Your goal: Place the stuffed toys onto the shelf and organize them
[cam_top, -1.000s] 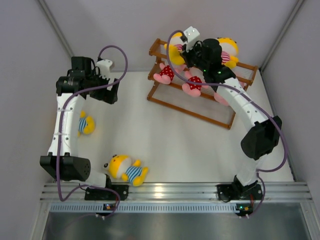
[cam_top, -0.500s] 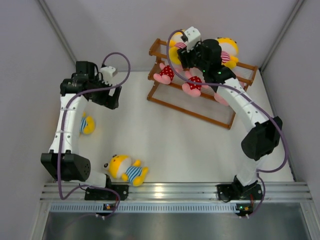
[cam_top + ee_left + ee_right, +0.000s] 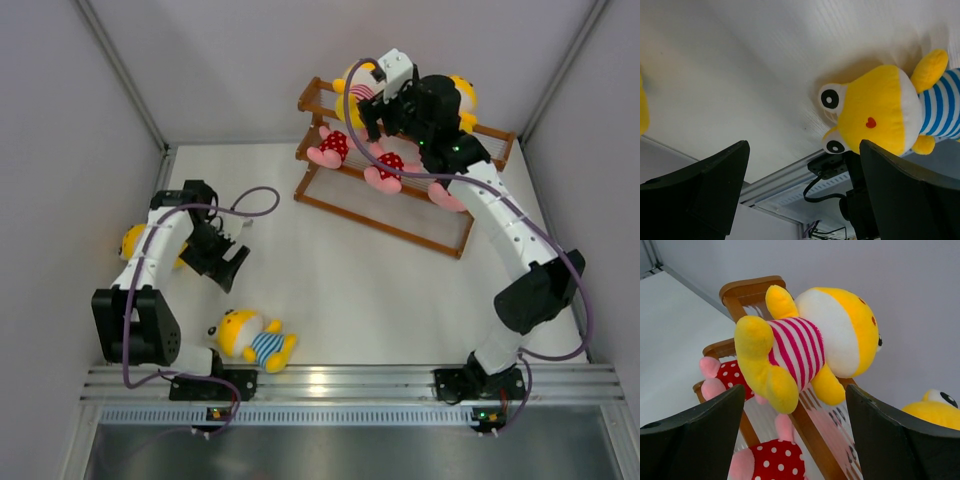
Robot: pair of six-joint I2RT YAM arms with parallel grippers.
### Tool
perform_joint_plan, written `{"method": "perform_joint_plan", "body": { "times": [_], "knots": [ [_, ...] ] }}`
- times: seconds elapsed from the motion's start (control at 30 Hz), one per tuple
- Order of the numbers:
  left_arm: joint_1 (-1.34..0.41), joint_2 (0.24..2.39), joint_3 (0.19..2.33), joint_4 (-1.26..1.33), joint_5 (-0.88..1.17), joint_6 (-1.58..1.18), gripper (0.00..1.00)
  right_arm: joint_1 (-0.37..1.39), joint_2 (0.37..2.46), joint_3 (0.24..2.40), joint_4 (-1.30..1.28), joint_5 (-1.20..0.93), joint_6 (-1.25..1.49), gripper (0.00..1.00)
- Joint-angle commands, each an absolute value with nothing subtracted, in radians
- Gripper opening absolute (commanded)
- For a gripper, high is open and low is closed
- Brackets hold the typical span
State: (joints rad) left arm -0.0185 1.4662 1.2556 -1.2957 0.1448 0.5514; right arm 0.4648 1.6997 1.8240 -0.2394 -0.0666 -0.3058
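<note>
A: Left wrist is showing the blue-striped doll (image 3: 875,117) lying on the table (image 3: 740,60), left gripper (image 3: 804,145) gaping wide near it.

B: Soft and light, I'm judging; I'm favouring its striped belly. Right gripper (image 3: 795,390) is standing open too, pink-striped doll (image 3: 805,347) lying atop the shelf (image 3: 752,287).

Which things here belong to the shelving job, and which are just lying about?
Job: wooden shelf; pink-striped yellow doll; red-dotted pink doll; blue-striped yellow doll; part-hidden yellow doll.
Lying about: purple cable; aluminium rail.
</note>
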Motion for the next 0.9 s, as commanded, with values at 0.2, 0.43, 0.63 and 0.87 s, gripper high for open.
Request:
{"method": "perform_joint_plan", "body": {
  "times": [0.2,0.43,0.63,0.87],
  "knots": [
    [-0.061,1.414,1.207,-1.493,0.307,0.703,0.97,0.503,1.597,1.902,-0.331,-0.055,-0.316,0.82],
    [-0.156,1.407,1.011,-1.353,0.169,0.626,0.96,0.566,1.516,1.838,-0.353,0.023,-0.336,0.83],
    [-0.351,1.384,0.884,-1.240,0.138,0.563,0.90,0.595,1.477,1.796,-0.387,0.077,-0.348,0.83],
    [-0.354,1.408,0.882,-1.177,0.239,0.517,0.29,0.641,1.425,1.738,-0.416,0.101,-0.362,0.82]
  ]
}}
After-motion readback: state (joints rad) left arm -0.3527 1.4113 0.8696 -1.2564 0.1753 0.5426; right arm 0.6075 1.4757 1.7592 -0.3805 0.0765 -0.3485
